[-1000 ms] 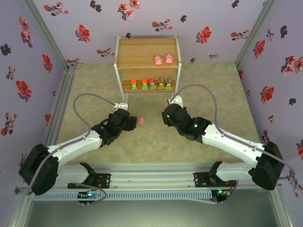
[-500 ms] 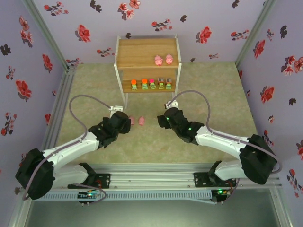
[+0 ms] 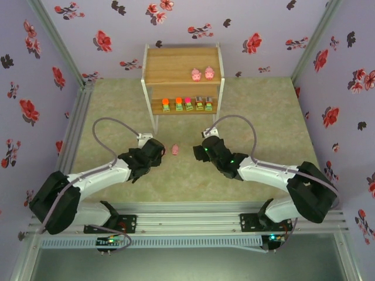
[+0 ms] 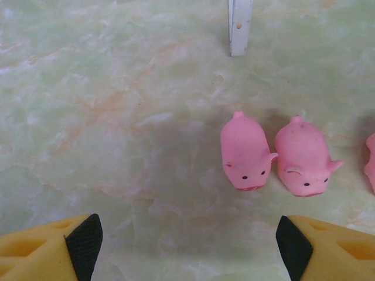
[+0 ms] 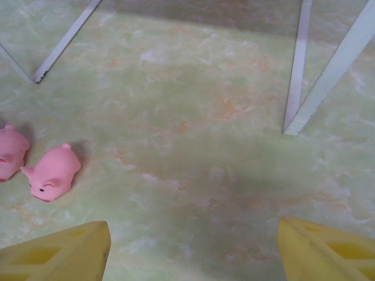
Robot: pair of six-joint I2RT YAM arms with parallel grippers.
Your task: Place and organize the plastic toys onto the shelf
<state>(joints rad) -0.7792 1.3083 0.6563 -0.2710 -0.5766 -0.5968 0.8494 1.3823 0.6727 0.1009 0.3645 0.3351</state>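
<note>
Top external view sets the shelf point(image 3: 183, 63) at the far middle of the bench point(image 3: 263, 117); its lower tier carries five blocky green-based pieces point(image 3: 188, 103) in a row, topped orange, magenta and grey; its upper tier carries two pink pigs point(image 3: 196, 74) side by side toward the right end. Before the shelf, the left wrist view shows three more on the bench: a first pig point(image 4: 246, 153) just beside a second pig point(image 4: 303, 158), both rounded with snouts toward the camera; a third pig point(image 4: 370, 161) is cut by the frame edge. Just short of them hovers the left hand point(image 4: 188, 249), fingers spread, holding nothing; the right hand point(image 5: 193, 249) is likewise spread and empty. Bare bench lies between the pigs and the shelf's white legs point(image 5: 296, 76), and wide to either side of the shelf.
</note>
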